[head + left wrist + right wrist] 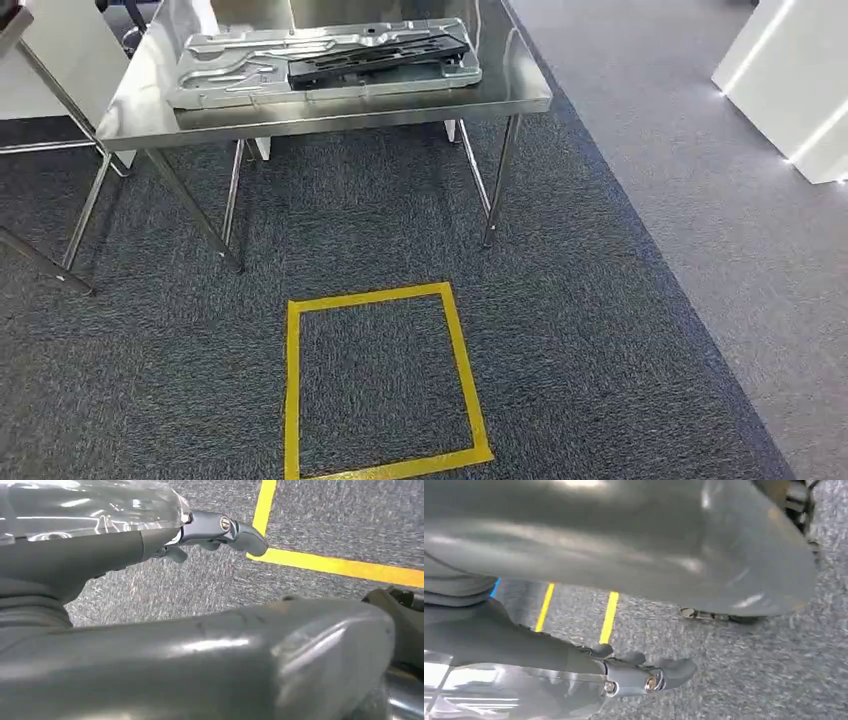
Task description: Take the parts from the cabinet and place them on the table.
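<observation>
Now | parts (325, 60) on table (520, 95) | hands (215, 532) (644, 675) well apart, empty, fingers loose

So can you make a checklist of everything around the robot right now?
Surface: steel table, shiny, standing on dark carpet.
Job's things: silver pressed metal part lying flat on the table, a black part on top of it.
Clutter: nothing seen.
Hands: left hand and right hand hang above the carpet, holding nothing, fingers loosely apart.
Cables: nothing seen.
Surroundings: yellow tape square on the floor before the table; white unit at right.
</observation>
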### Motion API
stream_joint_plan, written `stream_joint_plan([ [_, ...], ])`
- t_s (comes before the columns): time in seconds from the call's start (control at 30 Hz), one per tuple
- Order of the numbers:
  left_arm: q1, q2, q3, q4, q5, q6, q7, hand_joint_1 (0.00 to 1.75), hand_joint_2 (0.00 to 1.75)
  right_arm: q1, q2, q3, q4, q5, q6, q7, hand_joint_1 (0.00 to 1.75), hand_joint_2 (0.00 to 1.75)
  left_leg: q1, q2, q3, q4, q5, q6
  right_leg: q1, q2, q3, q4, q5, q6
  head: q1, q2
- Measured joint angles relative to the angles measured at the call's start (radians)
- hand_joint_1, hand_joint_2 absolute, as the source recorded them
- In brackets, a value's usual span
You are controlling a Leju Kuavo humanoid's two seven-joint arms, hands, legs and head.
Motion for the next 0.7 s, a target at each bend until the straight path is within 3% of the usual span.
stream_joint_plan([
  [0.03, 0.000, 0.003, -0.001, 0.000, 0.000, 0.000, 0.000, 0.00, 0.00, 0.001, 0.003, 0.000, 0.001, 0.000, 0.000, 0.000, 0.00, 0.00, 0.000, 0.000, -0.008, 0.006, -0.008, -0.004, -0.013, -0.006, -0.008, -0.008, 0.014, -0.010, 0.000, 0.000],
  [0.07, 0.001, 0.003, -0.001, 0.000, 0.000, 0.000, 0.000, 0.00, 0.00, -0.001, 0.002, 0.000, 0.001, 0.000, 0.000, 0.000, 0.00, 0.00, 0.002, 0.003, -0.021, 0.030, -0.053, -0.008, -0.010, -0.009, -0.021, -0.008, 0.024, -0.020, 0.000, 0.000],
  [0.13, 0.000, 0.003, -0.001, 0.000, -0.002, -0.001, 0.000, 0.00, 0.00, 0.000, 0.002, 0.000, 0.001, -0.002, 0.000, 0.000, 0.00, 0.00, 0.008, 0.004, -0.056, 0.167, -0.177, -0.016, -0.007, -0.014, -0.047, -0.003, 0.044, -0.027, 0.000, 0.000],
  [0.17, 0.000, 0.003, -0.001, 0.000, -0.001, -0.001, 0.000, 0.00, 0.00, 0.001, 0.002, 0.000, 0.001, -0.003, 0.000, 0.000, 0.00, 0.00, 0.009, 0.004, -0.074, 0.248, -0.220, -0.021, -0.006, -0.017, -0.063, -0.001, 0.054, -0.028, 0.000, 0.000],
  [0.2, 0.000, 0.003, -0.001, 0.000, -0.001, -0.001, 0.000, 0.00, 0.00, 0.001, 0.002, 0.000, 0.001, -0.003, 0.000, 0.000, 0.00, 0.00, 0.010, 0.004, -0.081, 0.306, -0.233, -0.024, -0.005, -0.018, -0.078, 0.004, 0.063, -0.027, 0.000, 0.000],
  [0.23, 0.000, 0.003, -0.002, 0.000, -0.001, -0.001, 0.000, 0.00, 0.00, 0.001, 0.002, 0.000, 0.001, -0.003, 0.000, 0.000, 0.00, 0.00, 0.011, 0.004, -0.071, 0.327, -0.214, -0.025, -0.005, -0.019, -0.095, 0.009, 0.071, -0.025, 0.000, 0.000],
  [0.27, 0.000, 0.003, -0.002, 0.000, -0.001, -0.001, 0.000, 0.00, 0.00, 0.001, 0.002, 0.000, 0.001, -0.003, 0.000, 0.000, 0.00, 0.00, 0.012, 0.004, -0.040, 0.304, -0.177, -0.026, -0.005, -0.020, -0.110, 0.014, 0.078, -0.023, 0.000, 0.000],
  [0.3, 0.000, 0.003, -0.002, 0.000, -0.001, -0.001, 0.000, 0.00, 0.00, 0.001, 0.002, 0.000, 0.001, -0.003, 0.000, 0.000, 0.00, 0.00, 0.013, 0.004, 0.006, 0.245, -0.139, -0.025, -0.005, -0.021, -0.124, 0.021, 0.084, -0.020, 0.000, 0.000],
  [0.33, -0.002, 0.003, -0.002, 0.000, -0.001, -0.001, 0.000, 0.00, 0.00, 0.000, 0.002, 0.000, 0.001, -0.003, -0.001, 0.000, 0.00, 0.00, 0.013, 0.004, 0.070, 0.154, -0.116, -0.021, -0.005, -0.021, -0.136, 0.028, 0.090, -0.017, 0.000, 0.000],
  [0.37, -0.004, 0.003, -0.002, 0.000, -0.001, 0.000, 0.000, 0.00, 0.00, -0.001, 0.002, 0.000, 0.001, -0.003, -0.002, -0.001, 0.00, 0.00, 0.012, 0.004, 0.138, 0.060, -0.125, -0.016, -0.005, -0.021, -0.144, 0.035, 0.094, -0.013, 0.000, 0.000],
  [0.4, -0.006, 0.003, -0.002, 0.000, -0.001, 0.000, 0.000, 0.00, 0.00, 0.000, 0.003, 0.000, 0.001, -0.002, -0.003, -0.002, 0.00, 0.00, 0.006, 0.004, 0.179, -0.019, -0.146, -0.012, 0.000, -0.023, -0.151, 0.043, 0.098, -0.008, 0.000, 0.000],
  [0.43, -0.009, 0.005, -0.002, 0.000, -0.001, 0.000, -0.001, 0.00, 0.00, 0.002, 0.003, 0.001, 0.001, 0.004, -0.002, -0.002, 0.00, 0.00, 0.005, 0.004, 0.184, -0.032, -0.155, -0.008, 0.000, -0.027, -0.155, 0.042, 0.109, -0.001, 0.000, 0.000],
  [0.5, -0.007, 0.004, -0.002, 0.000, -0.001, 0.000, -0.002, 0.00, 0.00, 0.002, 0.003, 0.006, 0.001, 0.014, 0.003, -0.002, 0.00, 0.00, 0.000, 0.003, 0.167, -0.027, -0.145, 0.002, -0.004, -0.027, -0.162, 0.040, 0.126, 0.010, 0.000, 0.000],
  [0.53, -0.004, 0.004, -0.002, 0.000, -0.001, 0.000, -0.003, 0.00, 0.00, 0.004, 0.002, 0.008, 0.002, 0.013, 0.000, -0.002, 0.00, 0.00, 0.008, 0.004, 0.156, -0.035, -0.133, 0.010, 0.001, -0.024, -0.167, 0.041, 0.127, 0.018, 0.000, 0.000],
  [0.57, -0.005, 0.004, -0.002, 0.000, -0.001, 0.000, -0.003, 0.00, 0.00, 0.004, 0.002, 0.009, 0.002, 0.012, -0.004, -0.002, 0.00, 0.00, 0.010, 0.010, 0.149, -0.035, -0.120, 0.015, -0.006, -0.014, -0.179, 0.056, 0.097, 0.024, 0.000, 0.000],
  [0.6, -0.005, 0.004, -0.003, 0.000, -0.001, 0.001, -0.005, 0.00, 0.00, 0.005, 0.002, 0.010, 0.002, 0.011, -0.007, -0.001, 0.00, 0.00, 0.010, 0.009, 0.138, -0.034, -0.109, 0.021, -0.006, -0.012, -0.193, 0.099, 0.038, 0.029, 0.000, 0.000],
  [0.63, -0.005, 0.004, -0.004, 0.000, 0.000, 0.002, -0.006, 0.00, 0.00, 0.005, 0.003, 0.010, 0.002, 0.011, -0.009, 0.000, 0.00, 0.00, 0.009, 0.010, 0.123, -0.032, -0.100, 0.025, -0.008, -0.012, -0.212, 0.171, -0.028, 0.032, 0.000, 0.000],
  [0.67, -0.005, 0.004, -0.008, 0.000, -0.001, 0.003, -0.006, 0.00, 0.00, 0.006, 0.003, 0.010, 0.002, 0.011, -0.009, 0.002, 0.00, 0.00, 0.008, 0.011, 0.110, -0.030, -0.090, 0.028, -0.008, -0.012, -0.227, 0.242, -0.077, 0.033, 0.000, 0.000],
  [0.7, -0.004, 0.003, -0.012, 0.000, -0.001, 0.003, -0.006, 0.00, 0.00, 0.006, 0.003, 0.011, 0.002, 0.012, -0.009, 0.002, 0.00, 0.00, 0.007, 0.011, 0.095, -0.028, -0.080, 0.027, -0.009, -0.011, -0.236, 0.301, -0.099, 0.034, 0.000, 0.000],
])
